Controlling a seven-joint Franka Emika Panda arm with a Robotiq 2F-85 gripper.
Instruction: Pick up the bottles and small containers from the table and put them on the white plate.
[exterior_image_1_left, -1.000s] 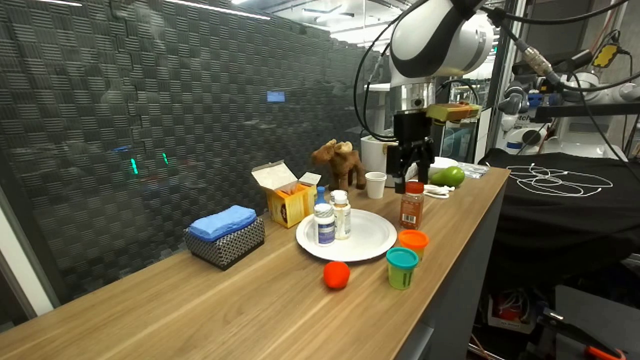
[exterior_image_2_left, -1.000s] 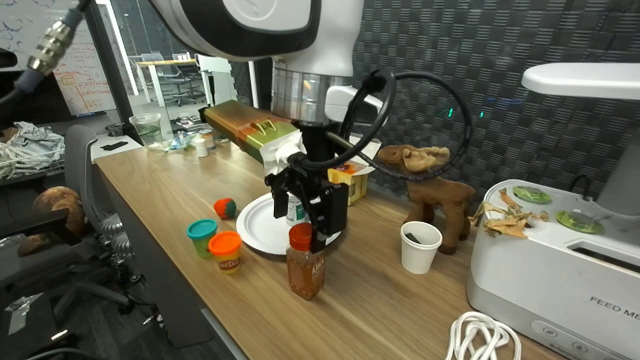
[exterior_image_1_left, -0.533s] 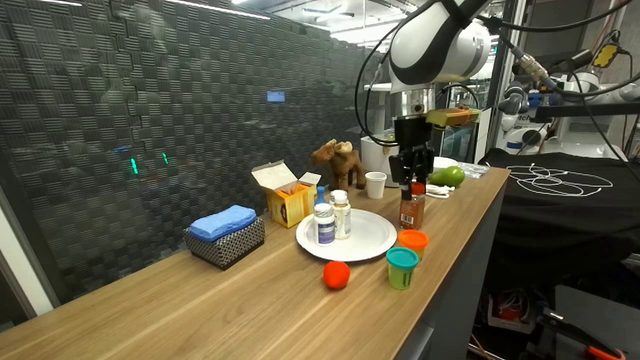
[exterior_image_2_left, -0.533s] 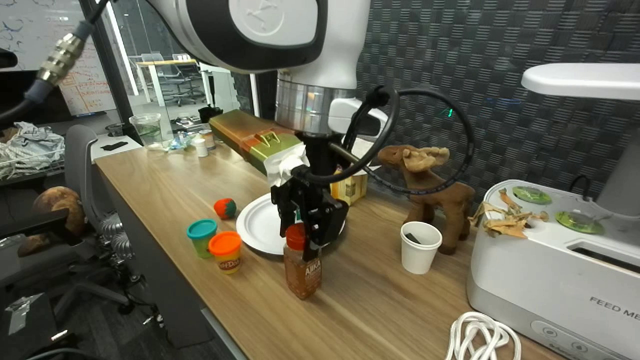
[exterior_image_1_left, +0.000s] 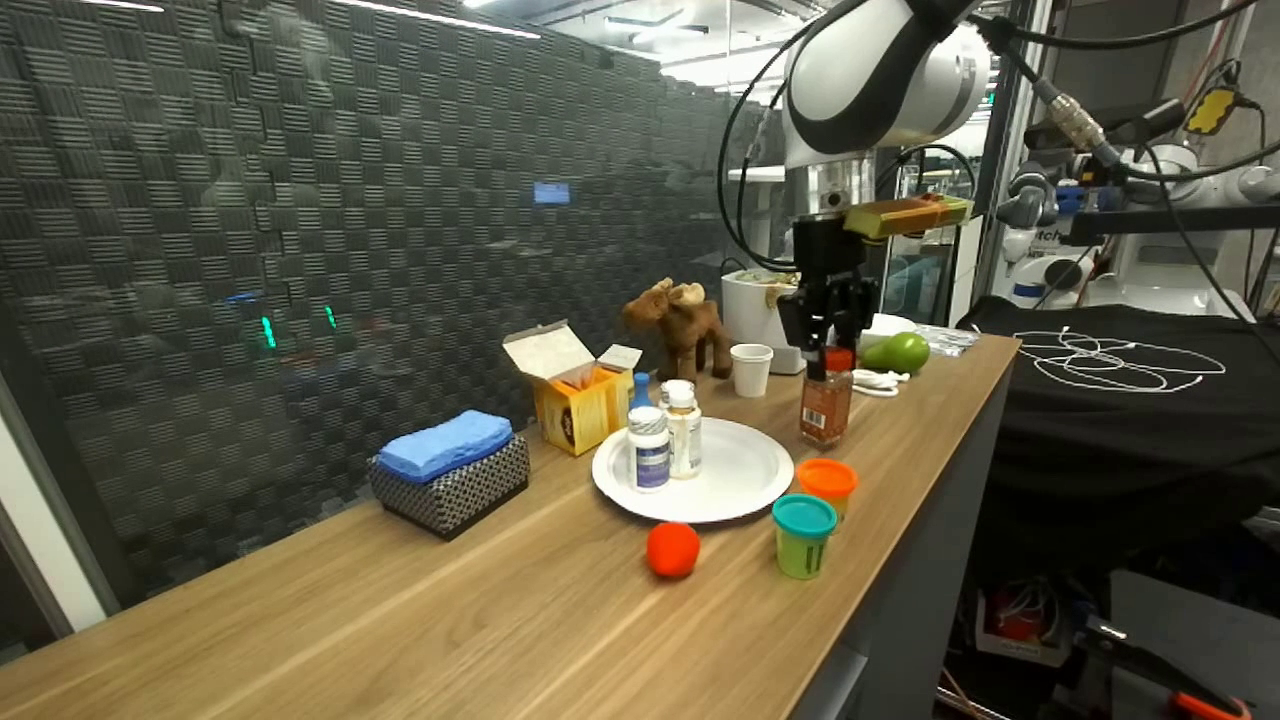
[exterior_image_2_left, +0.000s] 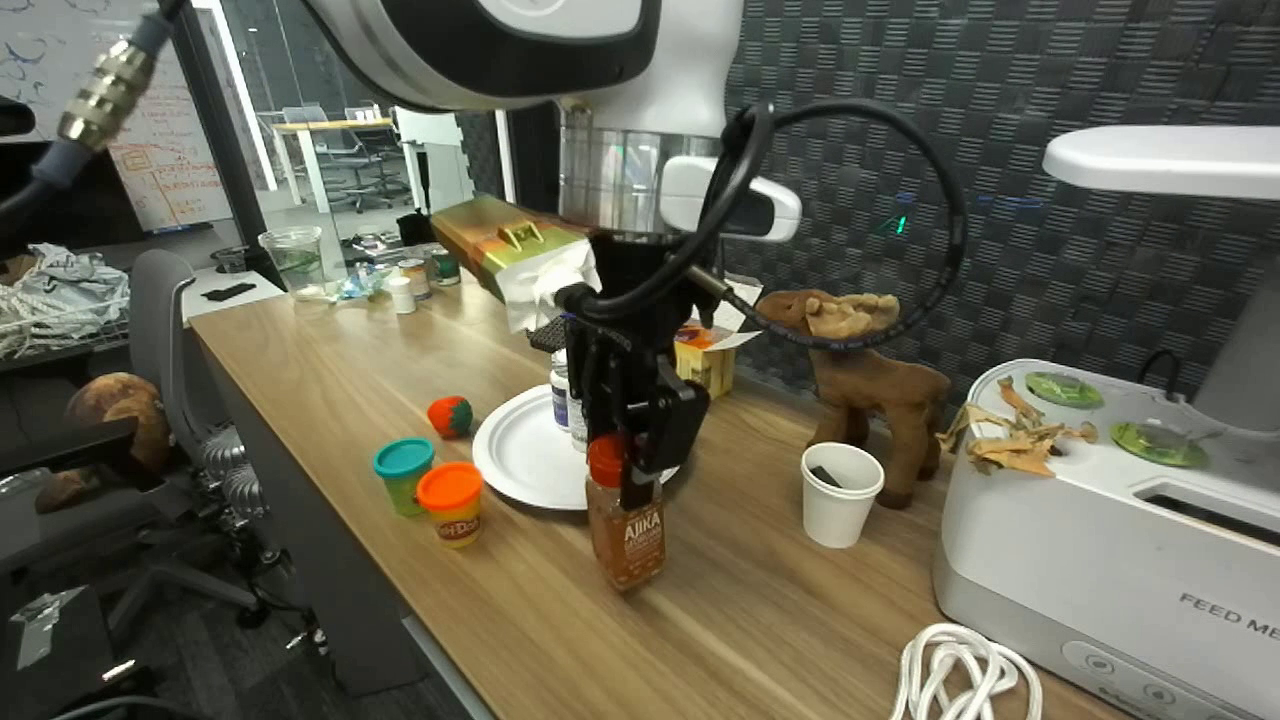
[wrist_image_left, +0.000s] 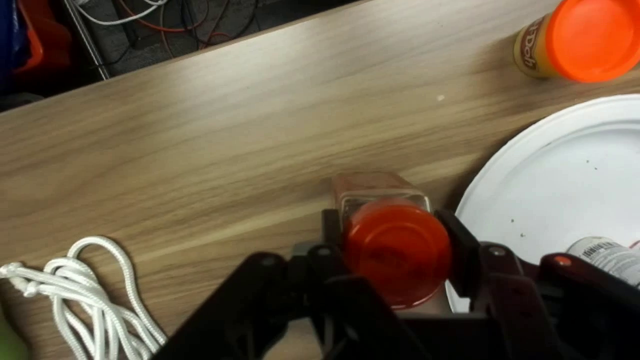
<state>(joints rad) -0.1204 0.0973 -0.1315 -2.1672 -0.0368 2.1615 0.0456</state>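
Note:
My gripper (wrist_image_left: 392, 232) is shut on the red cap of the reddish-brown bottle (exterior_image_2_left: 628, 540), one finger on each side. The bottle leans slightly, its base apparently just off the wooden table (exterior_image_1_left: 450, 620). Right beside it lies the white plate (exterior_image_1_left: 745, 485), bearing two white pill bottles (exterior_image_1_left: 649, 455); another white lid shows behind them. An orange-lidded yellow tub (exterior_image_2_left: 452, 508) and a teal-lidded green tub (exterior_image_1_left: 802, 545) stand on the table near the plate. A red round object with a green top (exterior_image_2_left: 450, 416), like a strawberry, rests close to the plate's rim.
Behind the plate are an open yellow carton (exterior_image_1_left: 580, 405), a blue cloth (exterior_image_1_left: 445, 447) on a patterned box, and a brown plush moose (exterior_image_2_left: 870, 390). A paper cup (exterior_image_2_left: 840, 495), white cord (wrist_image_left: 95, 300) and white appliance (exterior_image_2_left: 1100, 560) stand near the arm. The table's edge drops off (exterior_image_1_left: 900, 530).
The fingers have come together around the bottle's cap. After dipping down, the gripper has risen a little, and the bottle has lifted slightly and tilted with it.

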